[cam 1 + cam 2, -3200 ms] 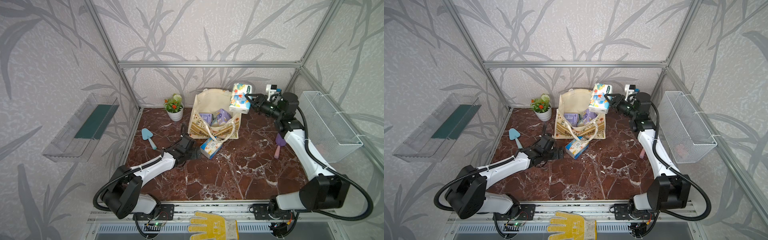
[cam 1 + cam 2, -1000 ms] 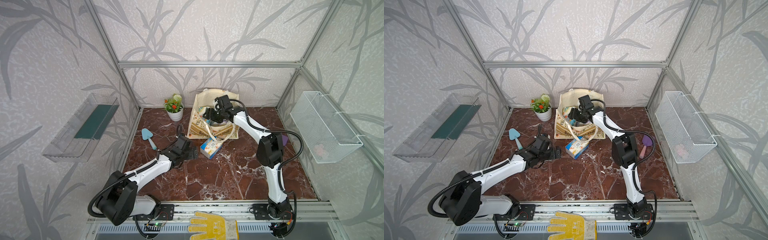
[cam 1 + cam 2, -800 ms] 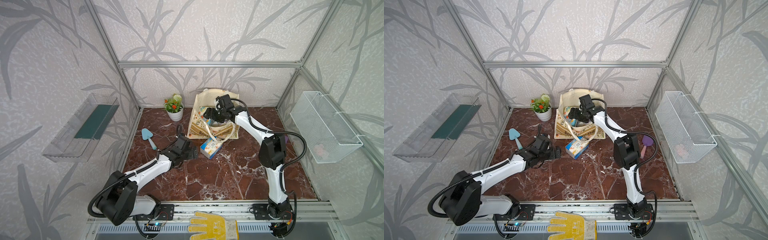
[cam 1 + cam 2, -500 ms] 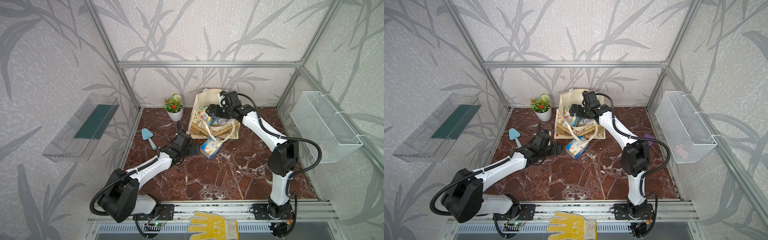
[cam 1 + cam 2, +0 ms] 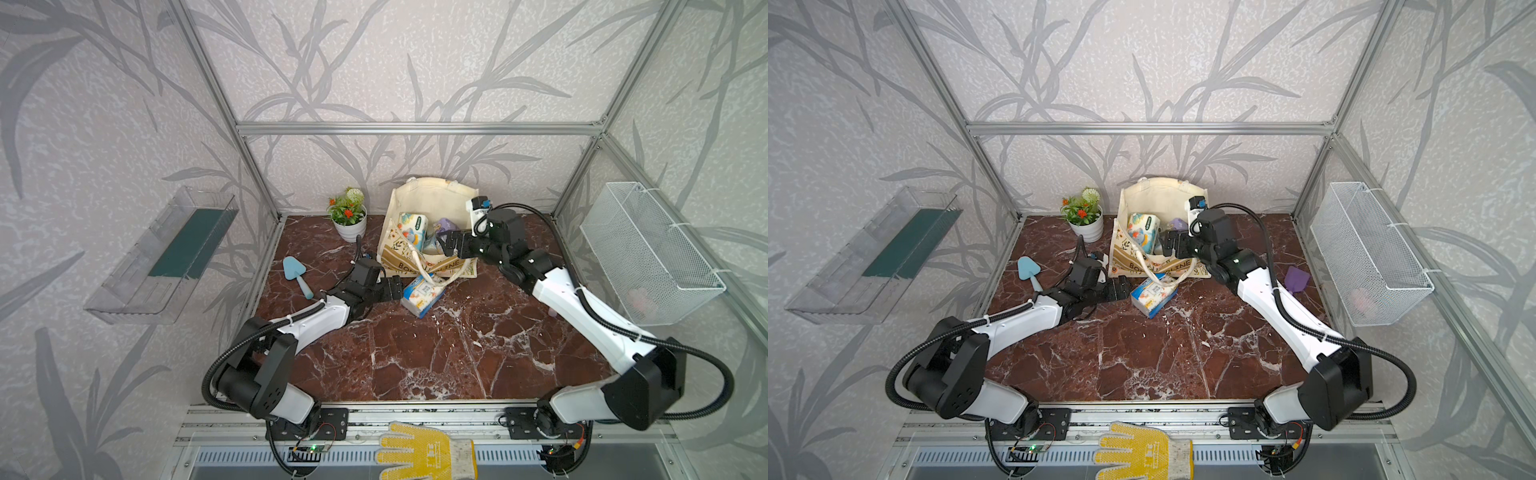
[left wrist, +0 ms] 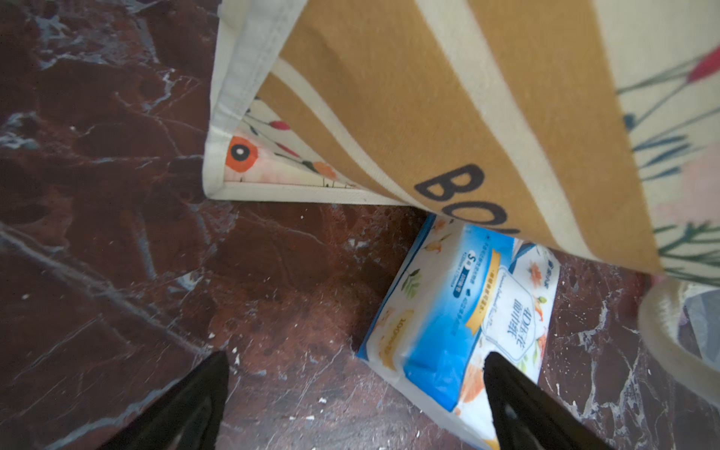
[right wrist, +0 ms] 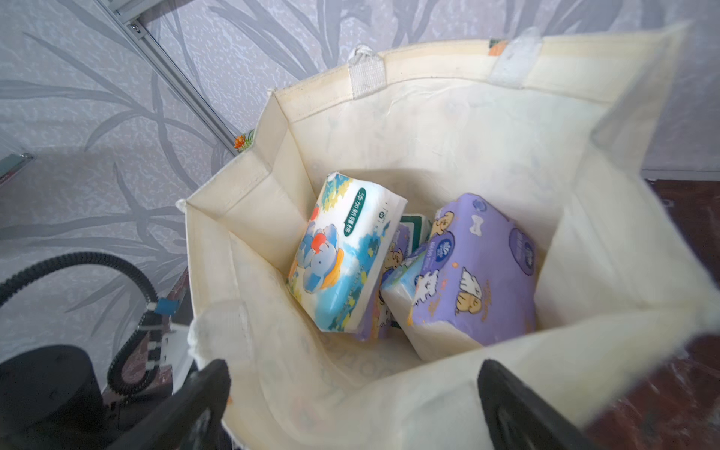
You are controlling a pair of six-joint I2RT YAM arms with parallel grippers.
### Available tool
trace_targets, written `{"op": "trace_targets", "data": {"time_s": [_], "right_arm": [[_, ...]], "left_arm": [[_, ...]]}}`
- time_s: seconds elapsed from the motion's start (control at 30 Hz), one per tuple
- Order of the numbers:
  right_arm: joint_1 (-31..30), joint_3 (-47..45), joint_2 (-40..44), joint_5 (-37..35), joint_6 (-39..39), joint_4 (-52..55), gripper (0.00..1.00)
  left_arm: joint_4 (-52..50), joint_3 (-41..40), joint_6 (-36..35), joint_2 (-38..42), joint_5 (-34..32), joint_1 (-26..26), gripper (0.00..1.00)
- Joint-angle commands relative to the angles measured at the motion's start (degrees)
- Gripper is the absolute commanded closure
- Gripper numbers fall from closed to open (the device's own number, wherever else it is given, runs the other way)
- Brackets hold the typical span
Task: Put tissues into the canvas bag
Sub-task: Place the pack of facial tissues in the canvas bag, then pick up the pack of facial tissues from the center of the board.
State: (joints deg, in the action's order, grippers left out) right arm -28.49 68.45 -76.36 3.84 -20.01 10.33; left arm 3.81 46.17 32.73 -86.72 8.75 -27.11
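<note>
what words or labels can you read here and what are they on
"BO", rest covered: tan band of the canvas bag, left wrist view.
"LINE": same band, in a top view.
"S": blue-white tissue pack.
Chinese print on it, the elephant pack and the purple pack: too blurred to read.

2 arms forward and inward, left hand (image 5: 393,287) low, right hand (image 5: 447,245) higher, jaws of both wide apart
</note>
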Motion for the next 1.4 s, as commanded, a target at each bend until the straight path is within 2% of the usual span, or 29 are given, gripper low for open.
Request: {"op": "trace_targets", "data": {"time_s": [0.0,0.27,0.37,0.47,0.53,0.63,0.83,1.03,1.23,1.37], "right_arm": [[0.15,-6.63,7.25,-4.45,2.48,-5.99,0.01],[0.77,-20.22,18.46,-6.93,0.12,-3.68,0.01],[0.83,-27.75,22.30,-6.82,-3.67,-8.03,0.00],[0.85,-33.92,24.82,-8.91,-8.70,-10.34,0.05],[0.89,-37.78,24.71,-7.54,-12.12,-13.13,0.06],[0.90,-42.58,22.68,-5.81,-16.98,-17.53,0.10],[0.93,-49.26,16.36,-2.48,-23.49,-28.76,0.09],[0.89,-50.71,9.29,0.04,-26.16,-37.17,0.06],[0.82,-49.15,1.89,2.91,-27.35,-43.13,0.05],[0.76,-48.00,-2.98,4.59,-28.50,-47.63,0.05]], "left_arm": [[4.15,1.70,-0.44,-1.48,4.52,0.30,0.01],[5.83,2.83,-0.01,-5.13,7.42,0.23,0.02],[7.19,3.06,0.24,-6.15,9.28,0.30,0.05],[7.76,3.53,0.38,-7.06,10.92,0.16,0.08],[8.28,3.49,0.60,-7.86,11.99,-0.10,0.10],[9.16,3.49,1.10,-8.88,13.49,-0.42,0.13],[12.08,2.98,2.24,-10.43,16.90,-1.91,0.19],[13.84,1.06,3.87,-9.37,18.95,-4.14,0.25],[16.42,-2.82,6.43,-6.15,21.68,-5.68,0.27],[17.80,-6.77,8.29,-2.75,20.90,-5.71,0.27]]}}
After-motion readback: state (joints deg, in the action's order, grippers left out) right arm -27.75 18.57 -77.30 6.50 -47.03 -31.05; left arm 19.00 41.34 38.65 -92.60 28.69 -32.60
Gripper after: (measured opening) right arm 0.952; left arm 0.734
